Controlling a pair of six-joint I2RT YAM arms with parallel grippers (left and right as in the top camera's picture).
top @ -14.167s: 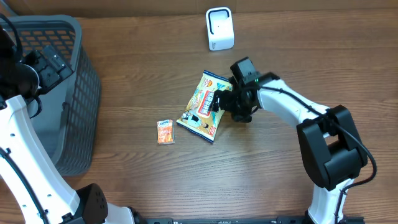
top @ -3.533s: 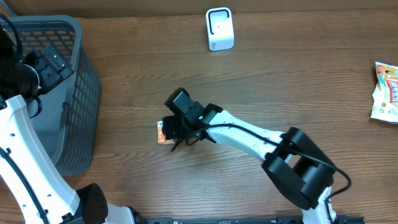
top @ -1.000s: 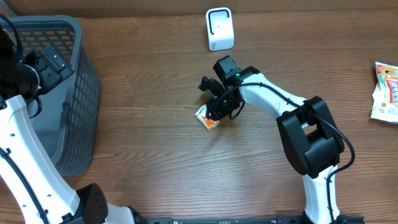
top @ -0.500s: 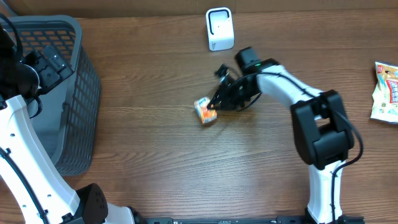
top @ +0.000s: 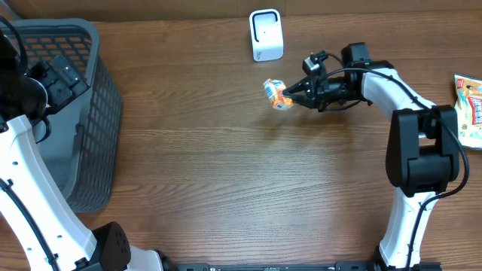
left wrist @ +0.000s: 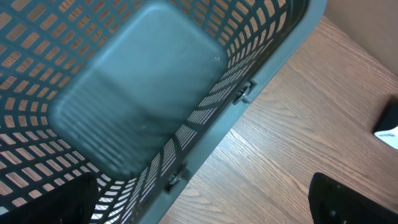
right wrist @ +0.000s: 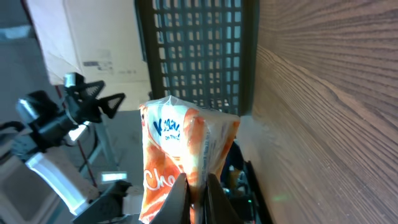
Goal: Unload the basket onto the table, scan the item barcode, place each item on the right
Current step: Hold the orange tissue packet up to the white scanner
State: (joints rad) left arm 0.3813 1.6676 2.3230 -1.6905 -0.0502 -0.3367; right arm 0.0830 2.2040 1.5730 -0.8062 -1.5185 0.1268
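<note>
Overhead, we see the basket (top: 75, 113) at left, our left gripper (left wrist: 208, 204) spread wide and empty above it. Near the scanner (top: 266, 35), our right gripper (top: 292, 96) pinches the packet (top: 276, 93) clear of the table (top: 226, 188), likely to present its barcode.

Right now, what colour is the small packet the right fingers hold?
Orange and white packet; shows best in right wrist view.

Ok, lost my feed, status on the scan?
Right tool shut on orange packet, close to white scanner. Left tool open above grey basket. Nothing between packet and scanner.
</note>
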